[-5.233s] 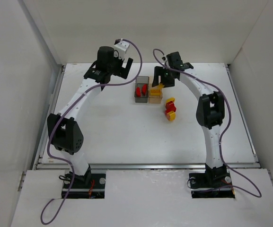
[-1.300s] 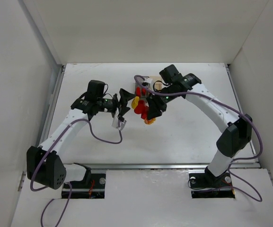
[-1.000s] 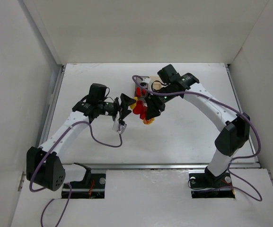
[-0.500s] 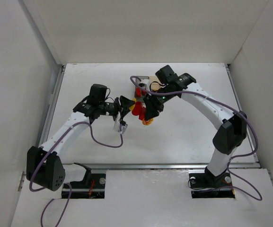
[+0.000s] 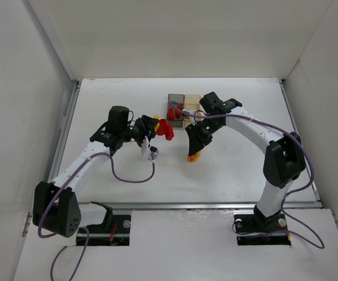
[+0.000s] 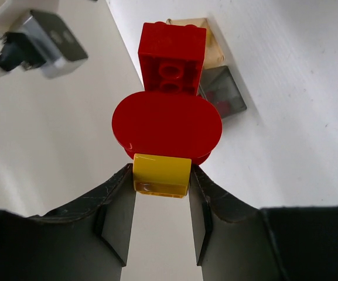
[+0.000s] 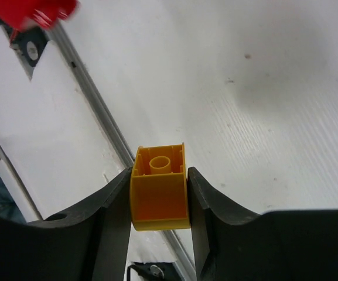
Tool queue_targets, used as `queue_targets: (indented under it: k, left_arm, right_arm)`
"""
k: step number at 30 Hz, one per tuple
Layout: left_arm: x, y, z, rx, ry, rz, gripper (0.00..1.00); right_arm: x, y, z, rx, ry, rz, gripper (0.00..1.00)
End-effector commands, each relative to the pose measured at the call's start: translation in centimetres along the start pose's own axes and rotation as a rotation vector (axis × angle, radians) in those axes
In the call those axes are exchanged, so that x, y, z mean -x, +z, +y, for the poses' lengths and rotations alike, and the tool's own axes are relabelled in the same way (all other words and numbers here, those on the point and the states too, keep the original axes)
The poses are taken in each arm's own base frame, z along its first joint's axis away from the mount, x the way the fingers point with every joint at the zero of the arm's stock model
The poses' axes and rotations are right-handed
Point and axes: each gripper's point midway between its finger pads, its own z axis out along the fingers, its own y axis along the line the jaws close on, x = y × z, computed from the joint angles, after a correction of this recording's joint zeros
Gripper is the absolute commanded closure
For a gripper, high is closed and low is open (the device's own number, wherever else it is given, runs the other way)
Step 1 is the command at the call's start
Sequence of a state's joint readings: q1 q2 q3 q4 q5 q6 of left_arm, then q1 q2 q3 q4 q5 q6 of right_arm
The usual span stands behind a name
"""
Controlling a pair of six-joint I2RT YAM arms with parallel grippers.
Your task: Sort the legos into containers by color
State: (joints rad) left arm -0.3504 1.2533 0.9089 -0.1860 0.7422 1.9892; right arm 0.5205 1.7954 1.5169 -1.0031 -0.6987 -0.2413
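Note:
My left gripper (image 5: 153,126) (image 6: 161,175) is shut on a yellow brick (image 6: 161,174) that carries a red round piece (image 6: 166,124) and a red brick (image 6: 172,55). This small stack (image 5: 164,129) hangs above the table, just left of the containers. My right gripper (image 5: 193,146) (image 7: 159,181) is shut on a single yellow brick (image 7: 159,187) (image 5: 193,156), held above the table in front of the containers. The dark grey bin (image 5: 175,100) (image 6: 224,93) holds red legos (image 5: 172,111). The amber bin (image 5: 190,100) (image 6: 208,47) is joined to its right.
White walls close in the table (image 5: 127,175) on the left, back and right. A metal rail (image 5: 180,205) runs along the near edge. The right arm's elbow (image 5: 283,158) stands over the table's right part. Purple cables loop off both arms.
The two grippers, together at one stack before, have separated. The right one moved right and toward the near edge with a yellow brick. The left one shut on the remaining stack.

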Motion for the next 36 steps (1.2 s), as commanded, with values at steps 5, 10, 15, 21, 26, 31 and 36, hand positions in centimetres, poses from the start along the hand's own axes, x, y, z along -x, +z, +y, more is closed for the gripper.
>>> queue_targets:
  k: [5,10,15,21,26,31,36]
  left_arm:
    - [0.8,-1.1,4.3,0.048,0.765,0.076,1.0]
    - [1.0,-1.3,3.9,0.053,0.75,0.078,1.0]
    - [1.0,-1.4,3.9,0.059,0.736,0.082,1.0]
    - [1.2,-1.4,3.7,0.072,0.725,0.079,1.0]
    - [1.2,-1.5,3.7,0.086,0.717,0.089,1.0]
    - [1.2,-1.9,4.1,0.121,0.689,0.11,1.0]
    - [0.8,-2.2,3.8,0.15,0.64,0.149,1.0]
  right_arm:
    - [0.1,-0.2,-5.9,-0.211,0.194,-0.053,1.0]
    - [0.5,0.3,-8.9,-0.354,0.302,-0.095,1.0]
    - [1.4,0.1,-9.8,-0.403,0.342,-0.14,1.0]
    - [-0.8,0.6,-12.6,-0.54,0.427,-0.074,0.99]
    - [4.6,-2.5,-10.9,-0.525,0.357,-0.296,1.0]
    - [12.3,-8.1,-7.4,-0.371,0.235,-0.646,1.0]
    - [15.6,-11.5,-8.8,-0.473,0.19,-0.839,1.0]
